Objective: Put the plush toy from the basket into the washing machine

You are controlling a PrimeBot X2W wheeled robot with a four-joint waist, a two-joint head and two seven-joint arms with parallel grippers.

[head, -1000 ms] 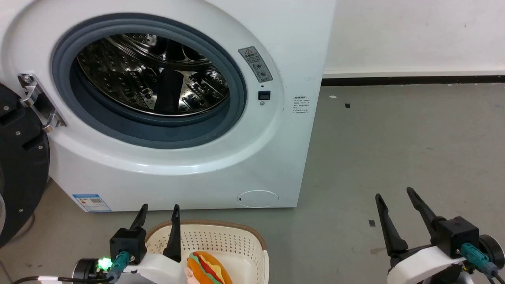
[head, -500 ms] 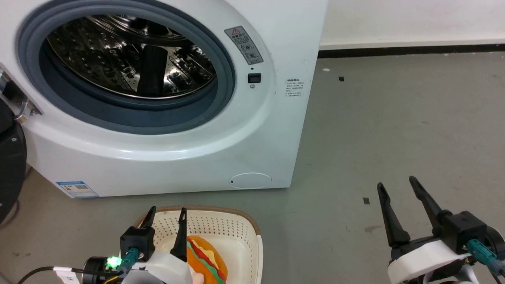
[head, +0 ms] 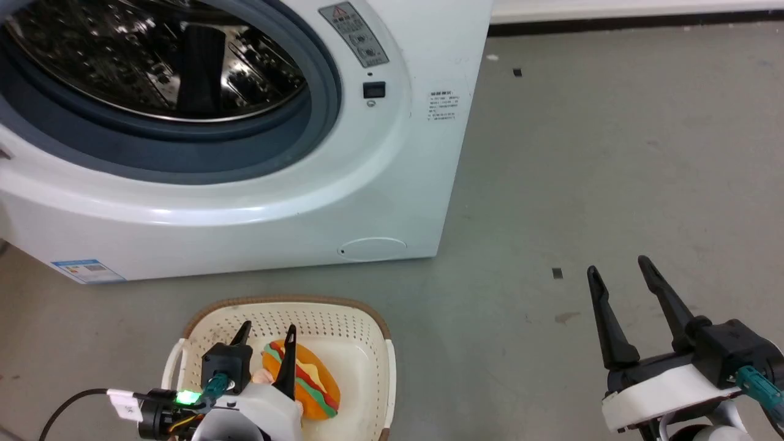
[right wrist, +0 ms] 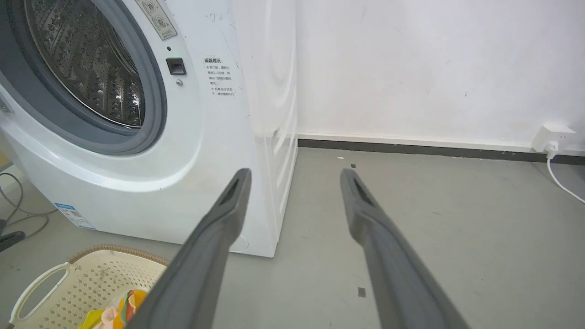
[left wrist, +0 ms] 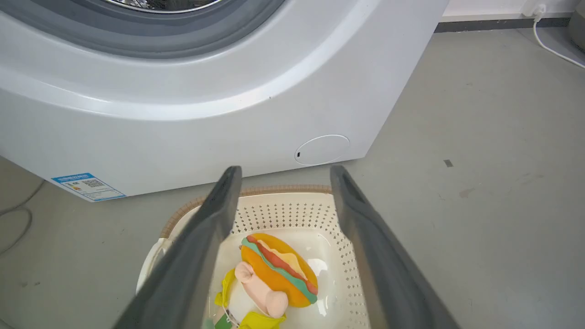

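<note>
Grey floor (head: 612, 153), white wall (right wrist: 411, 68), washing machine (head: 245, 214)

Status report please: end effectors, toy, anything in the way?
Left end effector open over basket. Right end effector open, aside. Toy in basket. Washer mouth open.

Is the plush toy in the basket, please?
In: the orange hamburger-shaped plush toy lies inside the cream perforated plastic basket, on its floor.

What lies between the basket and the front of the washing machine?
Only a strip of bare grey floor separates the basket from the washing machine; the head view and the left wrist view both show it.
</note>
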